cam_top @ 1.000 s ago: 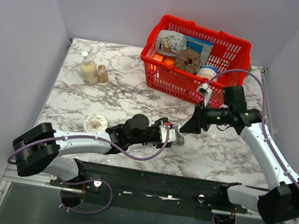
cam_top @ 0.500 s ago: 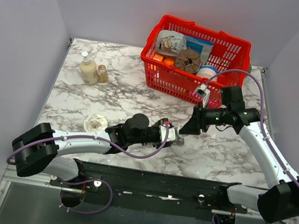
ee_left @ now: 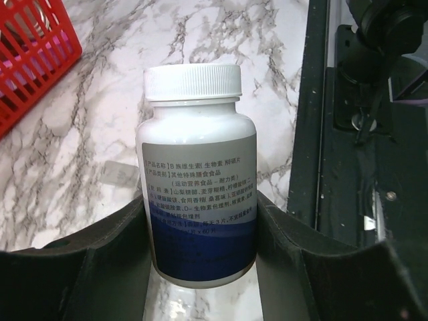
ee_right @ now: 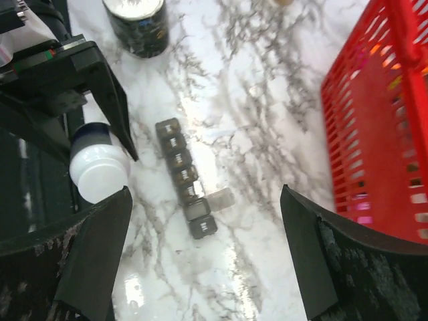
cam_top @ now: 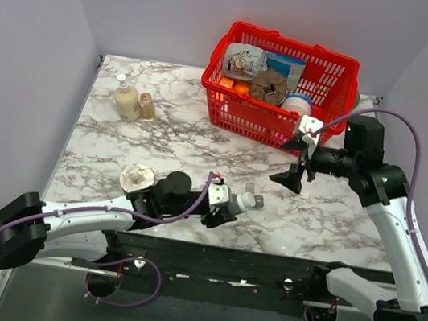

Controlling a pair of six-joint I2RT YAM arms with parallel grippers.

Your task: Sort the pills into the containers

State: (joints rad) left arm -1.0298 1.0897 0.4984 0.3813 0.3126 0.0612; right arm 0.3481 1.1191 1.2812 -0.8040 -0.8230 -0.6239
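Gripping the capped pill bottle [ee_left: 197, 167], the left gripper [ee_left: 200, 261] pinches it near the base; the containers [ee_right: 184, 177] lie on the marble [cam_top: 161, 136] just beyond. Further right, the right gripper [cam_top: 294, 169] hovers spread, empty. Guessing uncapping's next: right gripper onto the cap [ee_left: 194, 81].

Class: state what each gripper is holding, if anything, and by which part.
The left gripper holds the white-capped white plastic pill bottle by its lower body, near the base. The right gripper is open, holding nothing.
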